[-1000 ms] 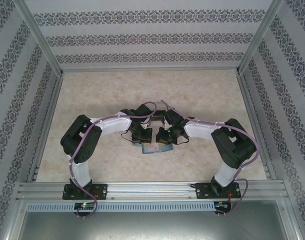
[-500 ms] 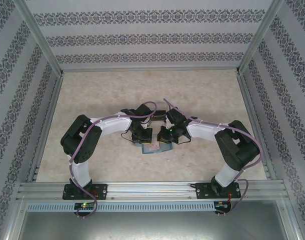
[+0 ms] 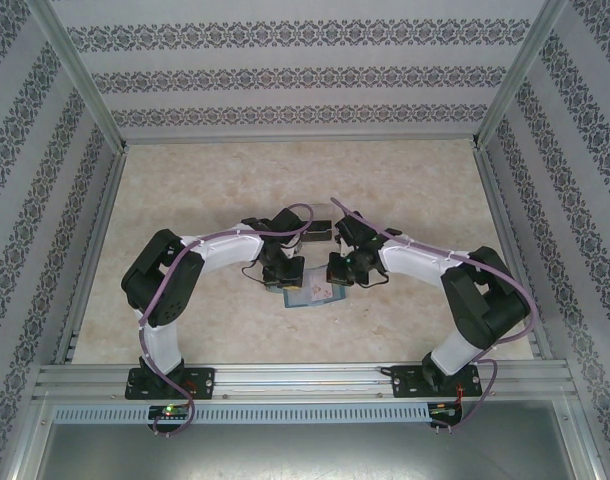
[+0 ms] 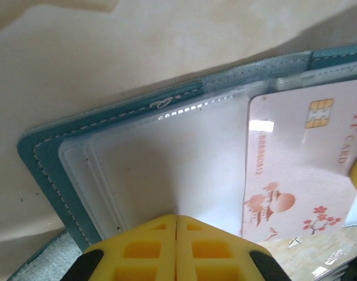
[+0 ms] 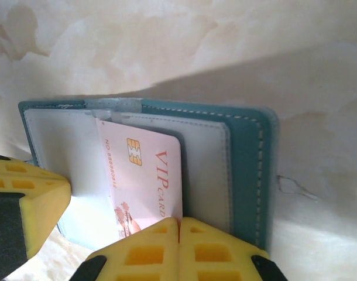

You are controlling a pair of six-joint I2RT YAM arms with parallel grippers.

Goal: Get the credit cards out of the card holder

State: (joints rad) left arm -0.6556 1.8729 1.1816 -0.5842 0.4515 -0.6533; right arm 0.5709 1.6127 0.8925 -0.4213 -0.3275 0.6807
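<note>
Over the open card holder [image 5: 249,175] on the desk [image 3: 405,200], left jaws clench its left leaf while right jaws pinch the protruding credit card [image 5: 149,170] by its edge, a thin hold that may slip.

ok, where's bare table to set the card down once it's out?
Free: far table from behind the black tray to back wall; near strip between card holder and front rail. Crowded: centre, left gripper and right gripper on it.

Pale marbled table [image 3: 405,190], the open teal card holder [image 3: 310,293] flat on it, toward the front.
</note>
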